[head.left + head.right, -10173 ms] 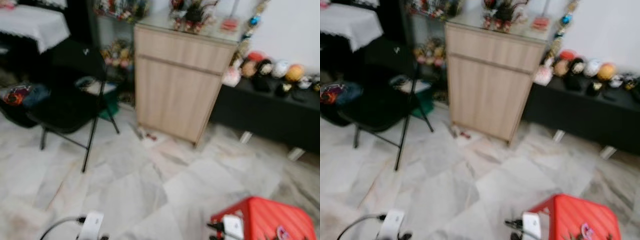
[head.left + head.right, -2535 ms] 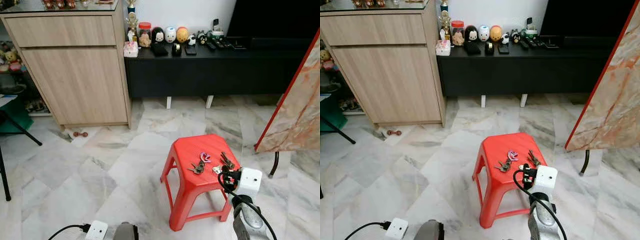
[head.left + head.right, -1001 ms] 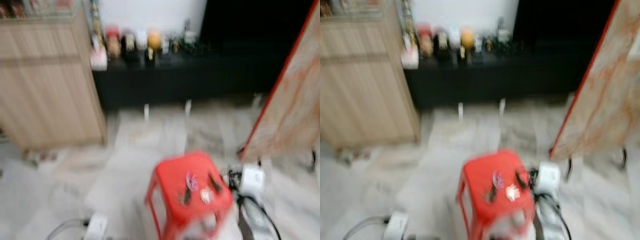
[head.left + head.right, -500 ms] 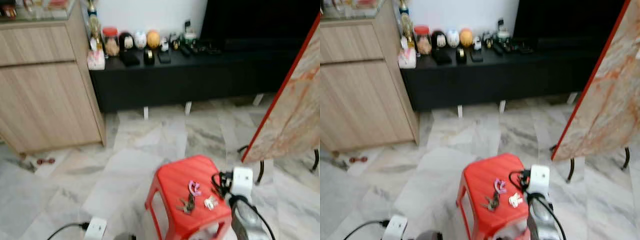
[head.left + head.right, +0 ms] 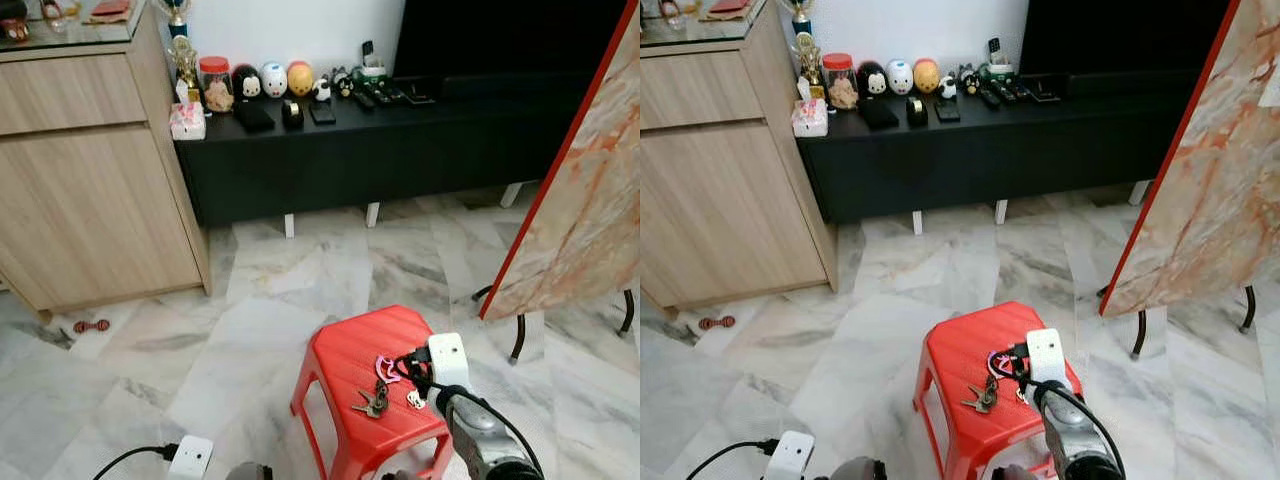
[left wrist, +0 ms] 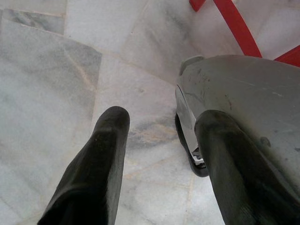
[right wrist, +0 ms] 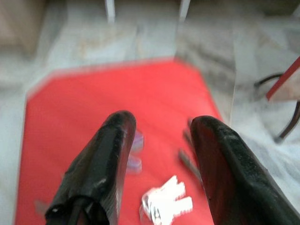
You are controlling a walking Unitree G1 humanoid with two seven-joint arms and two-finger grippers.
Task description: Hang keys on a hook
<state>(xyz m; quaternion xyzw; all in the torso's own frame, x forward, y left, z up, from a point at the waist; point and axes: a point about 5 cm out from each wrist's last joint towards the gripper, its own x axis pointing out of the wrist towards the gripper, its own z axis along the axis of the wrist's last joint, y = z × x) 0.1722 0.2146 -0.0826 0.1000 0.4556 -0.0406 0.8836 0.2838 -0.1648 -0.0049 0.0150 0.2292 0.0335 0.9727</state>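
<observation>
Right gripper (image 7: 159,140) has advanced over red stool (image 5: 345,360), fingers parted above keys (image 5: 373,402) (camera also closer, blur gone)

You face a grey marble floor (image 5: 300,270); wood cabinet (image 5: 90,180) upper left, black low console (image 5: 400,140) against white wall (image 5: 290,30).

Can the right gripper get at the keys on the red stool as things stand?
Probably yes. The right gripper hangs open just above the red stool, and the keys lie bare on the seat between its fingers, with nothing covering them.
</observation>
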